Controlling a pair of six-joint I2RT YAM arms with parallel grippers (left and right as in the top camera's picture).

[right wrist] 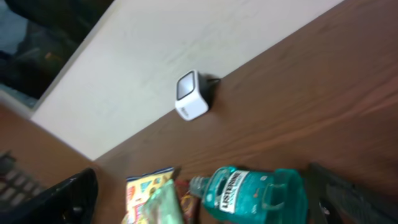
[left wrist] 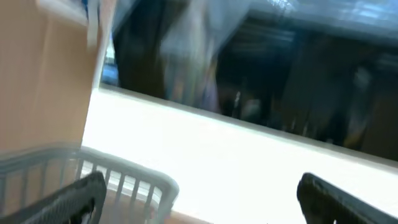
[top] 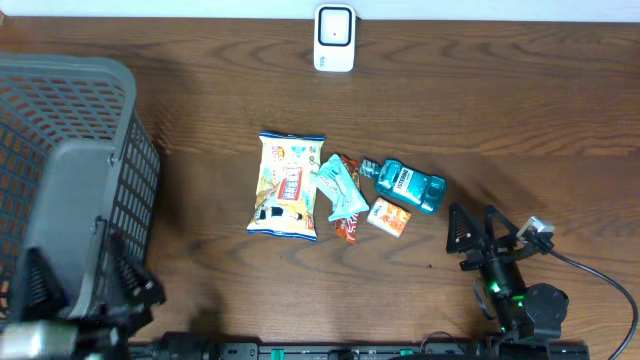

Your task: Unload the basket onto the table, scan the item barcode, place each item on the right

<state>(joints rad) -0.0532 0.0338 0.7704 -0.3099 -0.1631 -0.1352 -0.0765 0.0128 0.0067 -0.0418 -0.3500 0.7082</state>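
step in hand: start of the pick, nothing lifted yet. right tool (top: 474, 236) stands with jaws wide apart and empty, low at the near right of the bench (top: 520, 100), aimed toward the items. left tool (top: 78, 276) likewise spread wide, empty, sitting over the grey basket (top: 70, 110) at the left.

task things: items lie in one cluster at mid-bench: snack bag (top: 287, 185), teal wrapper (top: 338, 188) partly over a brown bar, small orange box (top: 389, 217), mouthwash bottle (top: 410, 185) on its side. the bottle and box are nearest the right tool. scanner (top: 334, 38) is upright at the far edge, well apart from the cluster.

next move, my judgement: close on one item, probably the bottle, across its body; lift clear of neighbours touching it; carry to the scanner with the barcode facing its window. barcode position not readable here, so a turn in hand may be needed.

surface: dark wood grain, glossy, flat. room: pale band beyond the far edge in the right wrist view; left wrist view blurred, dark shapes above a bright strip.
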